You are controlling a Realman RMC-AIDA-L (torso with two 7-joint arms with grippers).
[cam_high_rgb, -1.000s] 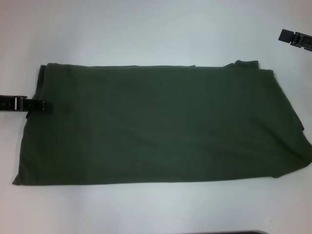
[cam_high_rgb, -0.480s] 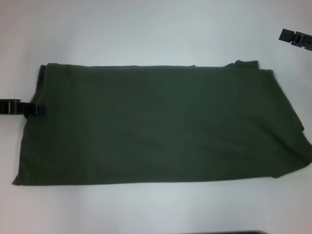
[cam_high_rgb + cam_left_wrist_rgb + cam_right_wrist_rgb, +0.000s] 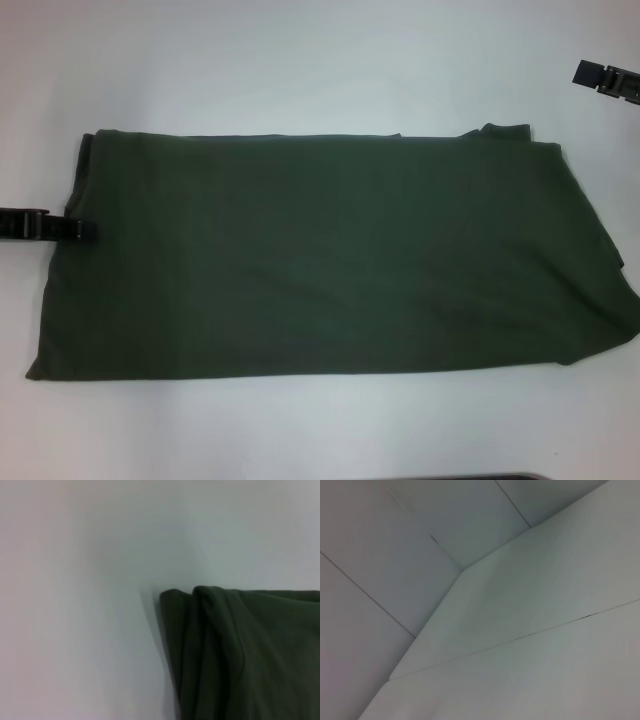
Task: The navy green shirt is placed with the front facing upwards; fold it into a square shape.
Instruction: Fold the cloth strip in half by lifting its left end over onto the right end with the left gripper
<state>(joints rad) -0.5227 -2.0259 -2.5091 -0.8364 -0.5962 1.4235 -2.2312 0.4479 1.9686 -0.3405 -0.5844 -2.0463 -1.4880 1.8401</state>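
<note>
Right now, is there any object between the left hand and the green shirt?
Nothing visible. The left hand is already at the left edge of the navy green shirt, which lies flat on the white table. The right hand is parked far off.

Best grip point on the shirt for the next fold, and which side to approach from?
Probably the left short edge of the navy green shirt, near a corner. It lies flat as a long rectangle, so that end must fold toward the other. Come in from the left, low: the left gripper is at that edge, and the left wrist view shows stacked layers to pinch.

A white table (image 3: 320, 60) carries the navy green shirt (image 3: 330, 255), folded flat.
</note>
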